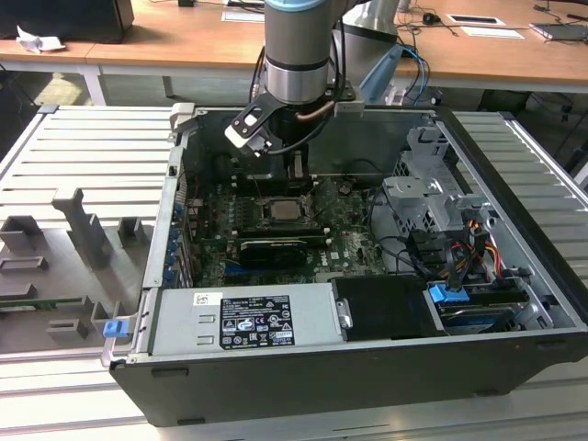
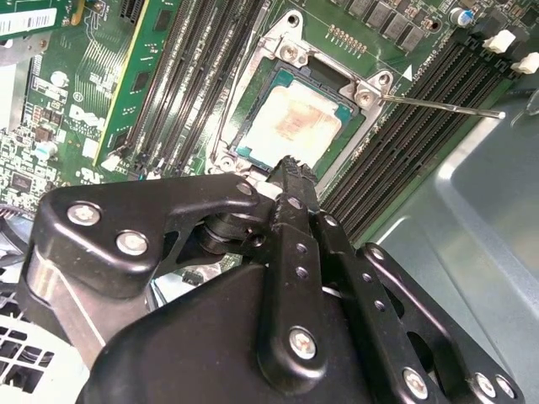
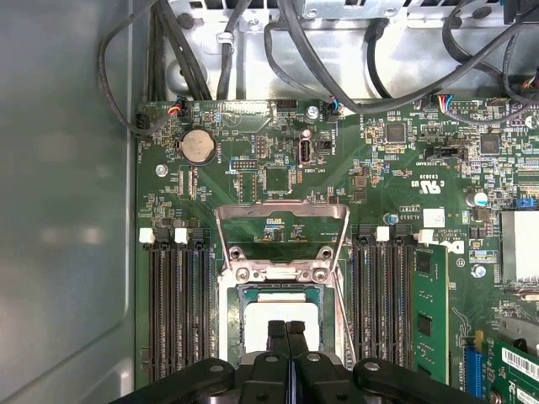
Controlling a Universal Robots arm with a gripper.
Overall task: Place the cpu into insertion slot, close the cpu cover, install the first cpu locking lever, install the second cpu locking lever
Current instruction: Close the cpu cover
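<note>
Gripper (image 3: 286, 326) is recorded with its two black fingers pressed together and nothing held between them; in both wrist views the joined tip hangs directly above the cpu (image 3: 261, 316), close to its metal top, though contact cannot be confirmed. In the exterior view the arm is seen reaching down into the open computer case (image 1: 514, 230) over the middle of the motherboard (image 3: 286, 177). The cpu is found lying flat and square within the insertion slot (image 3: 232, 316), so the placing step is judged done. The cpu cover (image 3: 282, 210) is observed swung up on its hinge at the edge of the slot, with the green board visible through its cut-out, so it is not yet closed. One locking lever (image 2: 442, 107) is seen as a thin bright rod standing free of its catch and angled out across the memory slots (image 3: 177, 311). The cpu is judged light, rigid and smooth-topped, and easily harmed by sideways force or a tilted press, since the contacts beneath it are presumed delicate; it is best taken by opposite edges only. The cover is judged thin, stiff sheet metal, free on its hinge, best pushed at its far edge. The lever is judged springy and slippery, best engaged near its bent end.
</note>
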